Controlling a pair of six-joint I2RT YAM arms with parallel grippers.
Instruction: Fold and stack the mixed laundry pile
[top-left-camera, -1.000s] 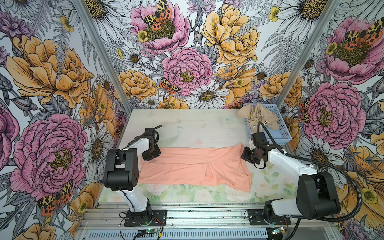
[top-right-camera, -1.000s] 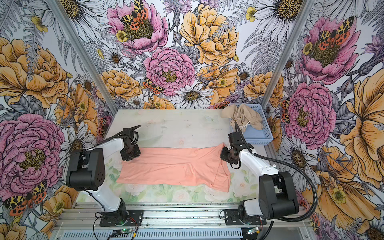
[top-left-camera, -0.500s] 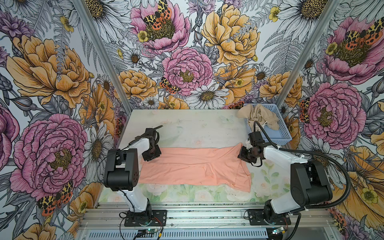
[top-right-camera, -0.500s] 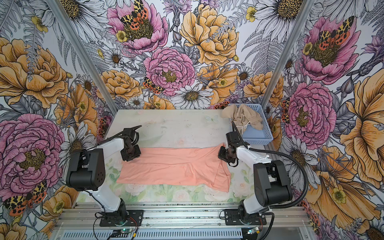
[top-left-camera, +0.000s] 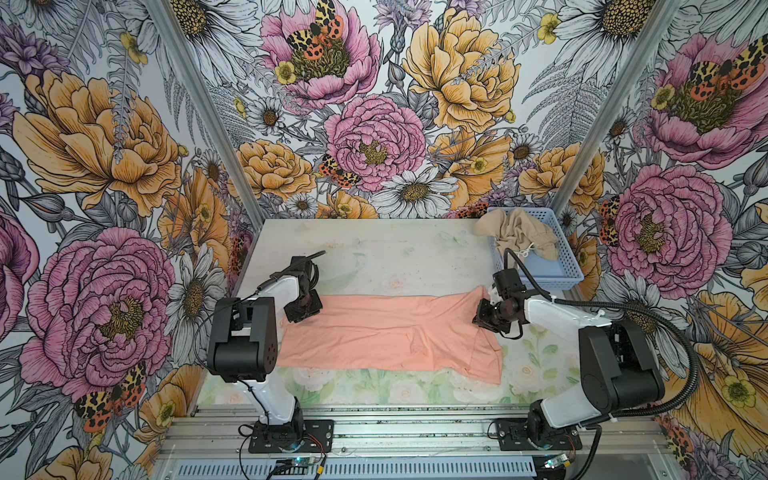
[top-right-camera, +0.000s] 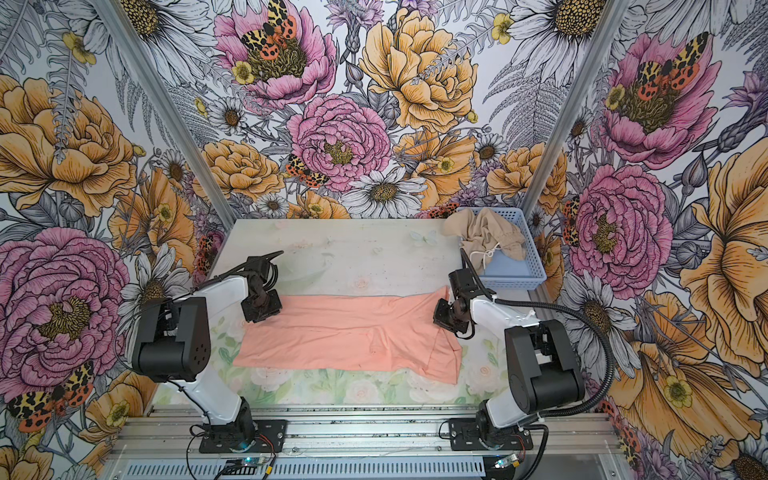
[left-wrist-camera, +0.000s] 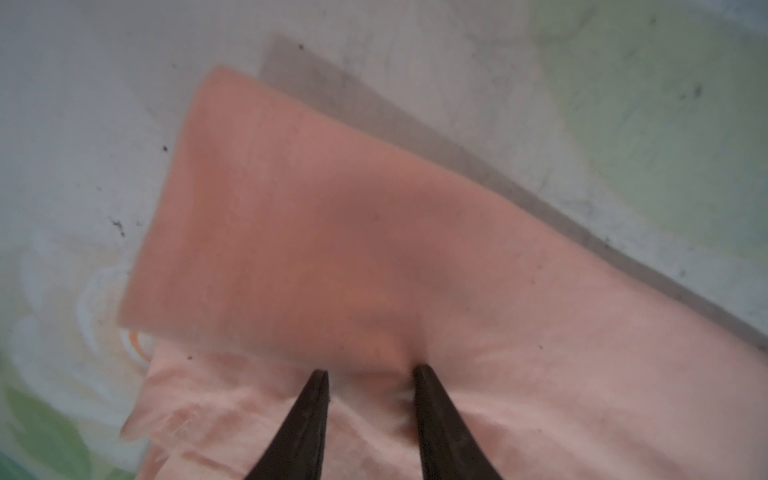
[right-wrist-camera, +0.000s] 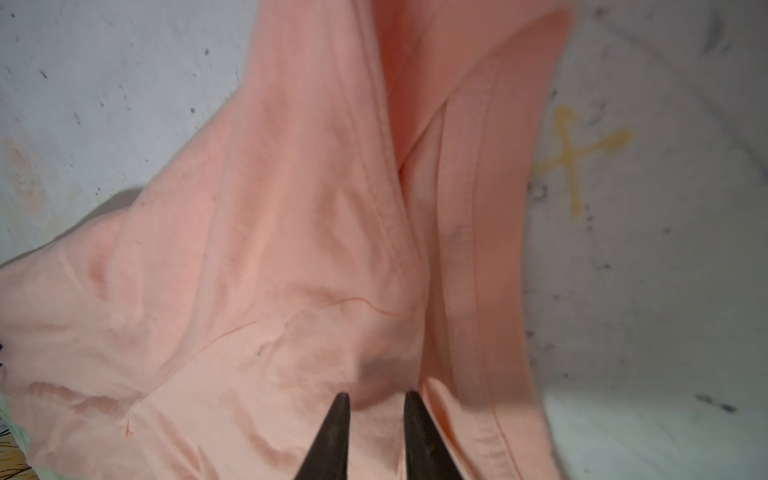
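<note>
Near edge: both arm bases bolted to the metal rail (top-left-camera: 386, 424). Past it is the table (top-left-camera: 395, 257), with a pale floral print.

The salmon-peach T-shirt (top-left-camera: 386, 332) lies across the table's middle in both top views, spread as a long band from side to side. Its near right corner reaches closest to the rail, with a diagonal fold.

Left gripper (top-left-camera: 305, 311) is at the shirt's far left corner. In the left wrist view the fingers (left-wrist-camera: 305, 424) stand a modest gap apart with nothing pinched between them. A flap beyond them stands off the table, with shadow under it.

Right gripper (top-left-camera: 485, 318) is at the shirt's far right corner, where the cloth rises to a peak. In the right wrist view the fingers (right-wrist-camera: 332, 436) are narrowly apart with fabric bunched between them. A hem seam runs alongside.

Far right corner: light blue basket (top-left-camera: 569, 270). The beige-tan garment (top-left-camera: 517, 235) is crumpled in it and spills over the far left rim. Its white drawstring (top-left-camera: 525, 251) dangles inside.
</note>
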